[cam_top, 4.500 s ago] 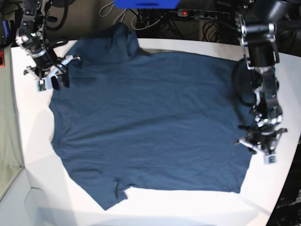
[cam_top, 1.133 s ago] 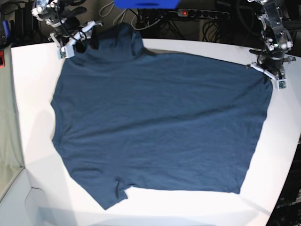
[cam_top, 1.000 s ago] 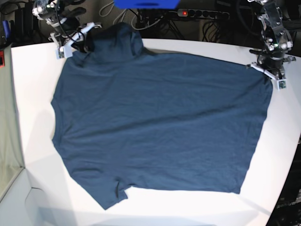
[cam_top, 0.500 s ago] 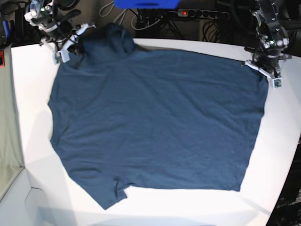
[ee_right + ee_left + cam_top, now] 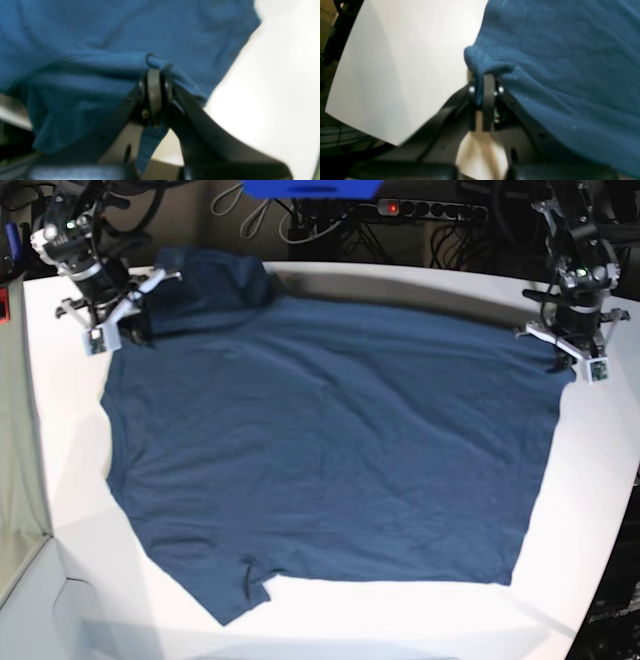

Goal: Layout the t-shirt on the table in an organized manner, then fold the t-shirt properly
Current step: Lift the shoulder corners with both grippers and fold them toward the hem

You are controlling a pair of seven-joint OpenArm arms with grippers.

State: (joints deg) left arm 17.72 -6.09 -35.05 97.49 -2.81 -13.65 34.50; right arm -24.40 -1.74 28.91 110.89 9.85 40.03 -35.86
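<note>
I see the t-shirt (image 5: 330, 450) spread nearly flat on the white bench (image 5: 70, 480), and I have each gripper pinched shut on one of its far corners. My right gripper (image 5: 118, 315) clamps a fold of navy cloth at one far corner, where the fabric bunches up behind the gripper; in the right wrist view a strip of cloth hangs down through the closed jaws. My left gripper (image 5: 572, 350) nips the opposite far corner, and in the left wrist view the hem curls over the shut jaws with bare bench just beside it. From both grippers the whole body of the shirt lies forward and below, running away toward the near edge of the bench. The edge stretched between my two grippers is the shirt's longer span here, and each arm is closest to its own corner. I judge that any next fold has to carry these two corners forward over the cloth, together and level.
</note>
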